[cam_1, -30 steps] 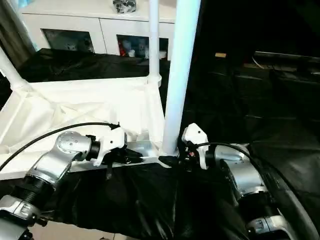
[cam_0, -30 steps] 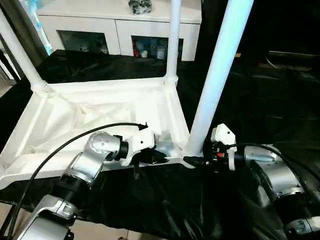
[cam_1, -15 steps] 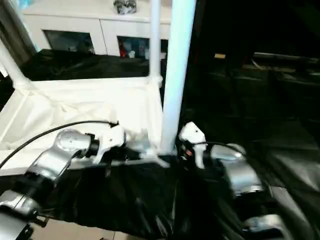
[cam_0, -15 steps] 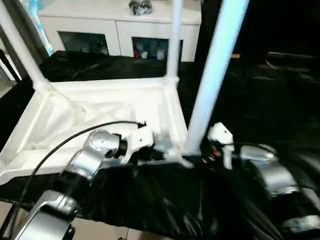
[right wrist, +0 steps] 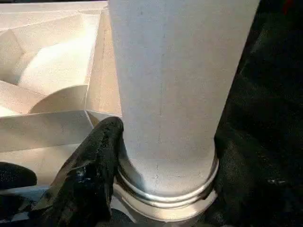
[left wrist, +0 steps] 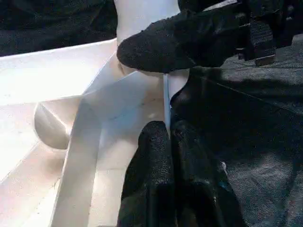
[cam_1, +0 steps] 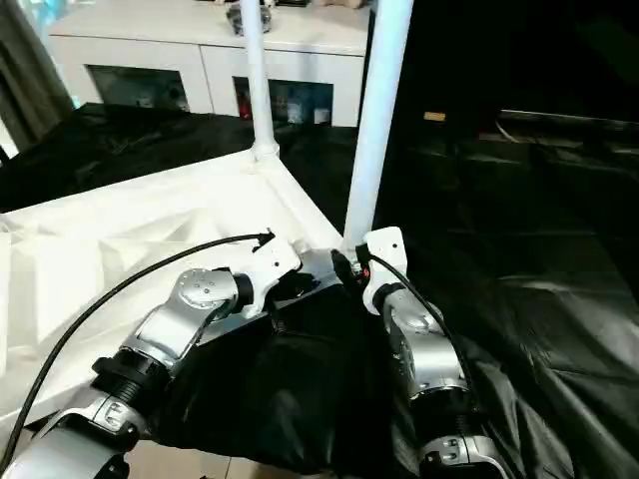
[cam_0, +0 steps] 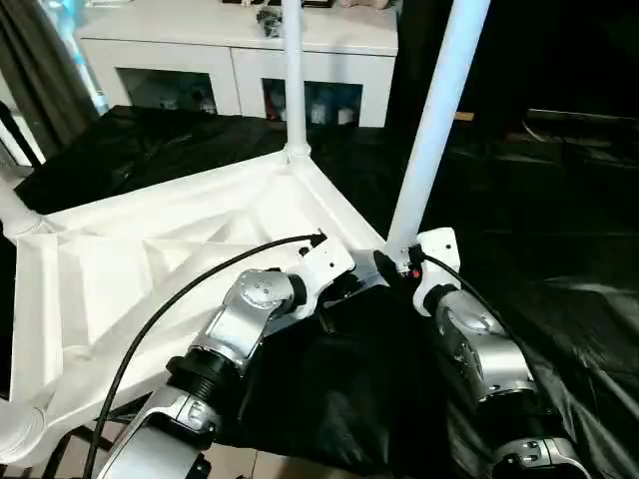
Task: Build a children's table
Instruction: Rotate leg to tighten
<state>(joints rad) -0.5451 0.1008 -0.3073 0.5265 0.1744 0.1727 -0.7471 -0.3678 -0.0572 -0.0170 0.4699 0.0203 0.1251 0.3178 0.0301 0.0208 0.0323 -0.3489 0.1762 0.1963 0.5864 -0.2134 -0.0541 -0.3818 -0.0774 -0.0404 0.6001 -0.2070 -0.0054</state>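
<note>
Standing upright in the near corner socket of the upturned tabletop on the black-draped desk, the leg rises directly ahead of the right tool, closed around its base; the left tool pinches the tabletop rim just beside.

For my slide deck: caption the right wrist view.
Right gripper clasping the base of a white leg seated in the upturned tabletop's corner socket.

One white ribbed plastic tabletop is counted, three white tubular legs standing in its sockets, and two black-fingered hands.
</note>
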